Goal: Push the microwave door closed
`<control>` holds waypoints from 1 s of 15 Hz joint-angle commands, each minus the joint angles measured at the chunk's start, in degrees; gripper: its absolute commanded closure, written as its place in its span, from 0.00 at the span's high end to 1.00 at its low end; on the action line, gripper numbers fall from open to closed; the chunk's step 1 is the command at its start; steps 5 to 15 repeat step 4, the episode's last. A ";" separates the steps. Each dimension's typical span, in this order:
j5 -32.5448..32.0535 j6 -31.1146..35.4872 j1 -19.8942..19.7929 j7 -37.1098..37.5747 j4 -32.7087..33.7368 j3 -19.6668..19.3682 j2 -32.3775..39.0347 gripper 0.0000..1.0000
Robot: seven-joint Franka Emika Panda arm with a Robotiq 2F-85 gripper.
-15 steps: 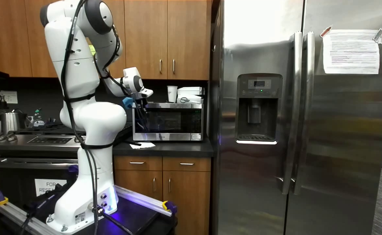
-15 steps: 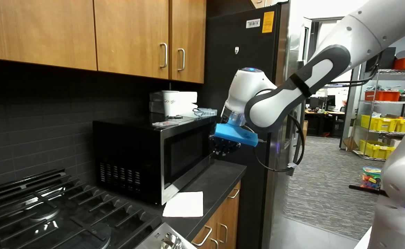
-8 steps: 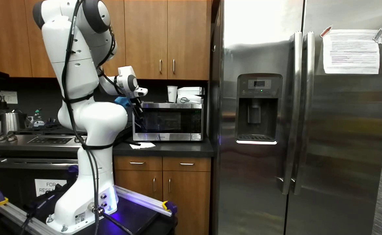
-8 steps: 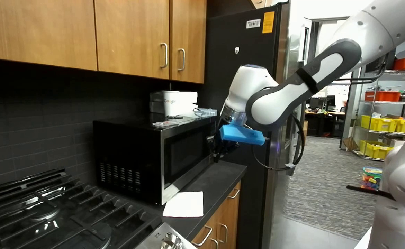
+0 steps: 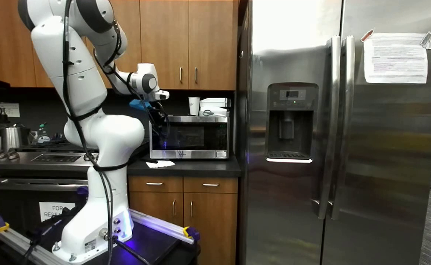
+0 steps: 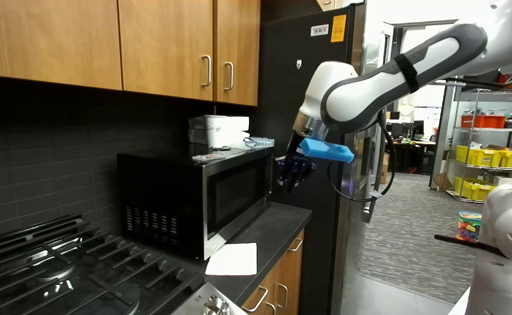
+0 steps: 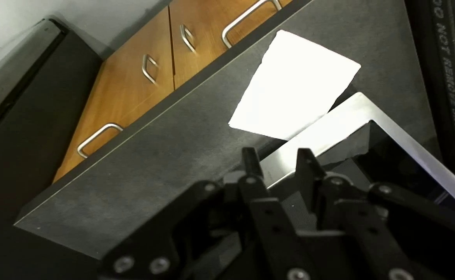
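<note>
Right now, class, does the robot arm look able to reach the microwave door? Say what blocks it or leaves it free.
Probably yes. Its pincer seems to hang in front of the door, with nothing visible between them; the paper lies on the counter, below that path.

my gripper [image 7: 277, 155] looks matt with shiny metal screws [image 7: 123, 265], while the microwave door [image 6: 238, 192] shows smooth glossy glass in a metal frame [image 5: 200, 154], the cabinets [image 6: 166, 43] smooth wood, the countertop [image 7: 165, 163] a matt finish, the sheet [image 7: 293, 83] plain paper, and the fridge doors [image 5: 289, 206] gleaming metal.
</note>
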 commanded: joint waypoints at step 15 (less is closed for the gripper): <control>1.42 -0.41 -1.73 -1.18 -0.23 1.70 -0.53 0.32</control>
